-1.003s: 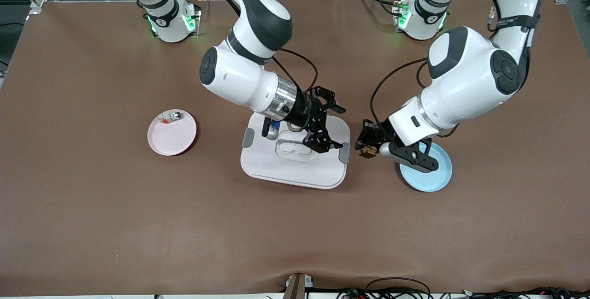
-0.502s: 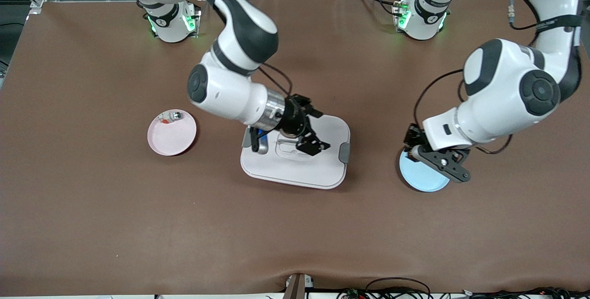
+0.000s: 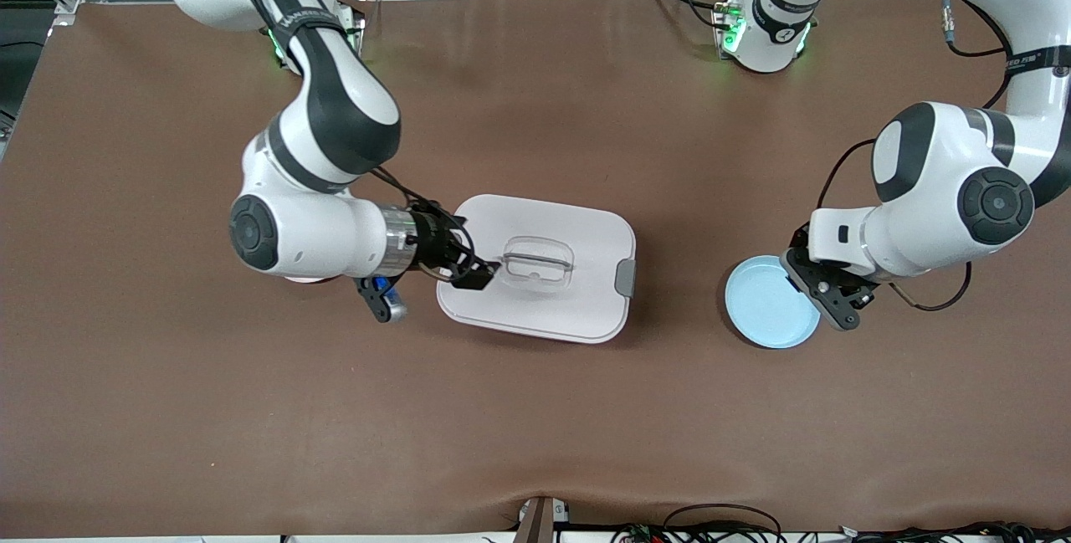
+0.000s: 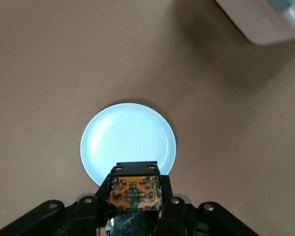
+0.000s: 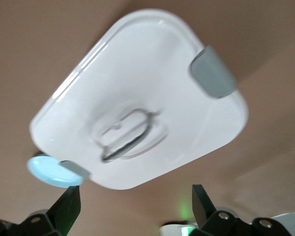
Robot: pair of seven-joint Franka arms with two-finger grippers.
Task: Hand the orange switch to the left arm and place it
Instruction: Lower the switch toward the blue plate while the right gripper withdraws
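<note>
My left gripper (image 3: pixel 837 302) is shut on the orange switch (image 4: pixel 133 191), a small black block with an orange face, and holds it over the edge of the light blue plate (image 3: pixel 766 304). The left wrist view shows the plate (image 4: pixel 128 142) just under the switch. In the front view the switch is hidden by the left hand. The white box (image 3: pixel 544 275) with grey latches sits mid-table, apart from the plate. My right gripper (image 3: pixel 470 268) is open and empty above the box's edge toward the right arm's end. Its wrist view shows the box (image 5: pixel 137 93).
The right arm's forearm covers the pink plate at the right arm's end of the table. A corner of the box (image 4: pixel 265 19) shows in the left wrist view. Bare brown table lies nearer the front camera.
The right arm swung back from over the box's lid toward its own end of the table. The left gripper carried the switch from beside the box to over the blue plate.
</note>
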